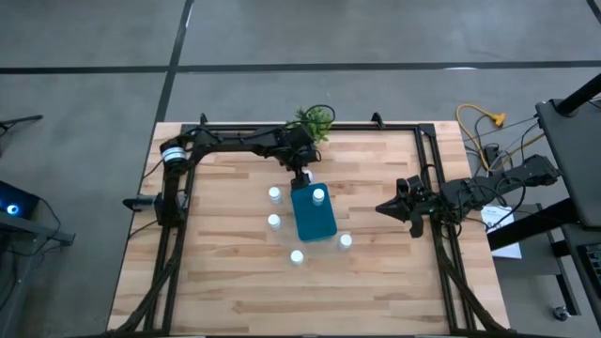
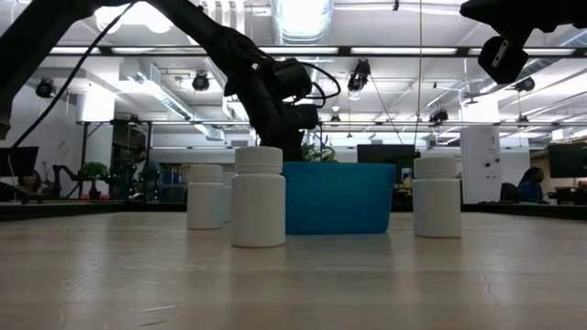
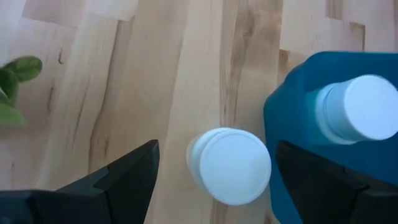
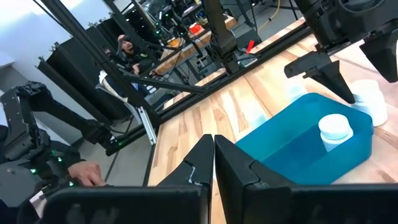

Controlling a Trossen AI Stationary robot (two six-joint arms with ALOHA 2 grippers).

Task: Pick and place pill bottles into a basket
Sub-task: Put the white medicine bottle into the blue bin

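Observation:
The teal basket lies mid-table with one white pill bottle standing inside it at its far end. Several more pill bottles stand on the wood around it: one and another on its left, one near its front, one at its right. My left gripper hangs open, slanting down, over another bottle just beyond the basket's far end, a finger on either side of it and clear of it. My right gripper waits shut at the table's right edge.
A small green potted plant stands at the table's far edge, just behind the left arm. A black frame runs around the tabletop. Bare wood stretches along the near side. People and equipment show in the room beyond.

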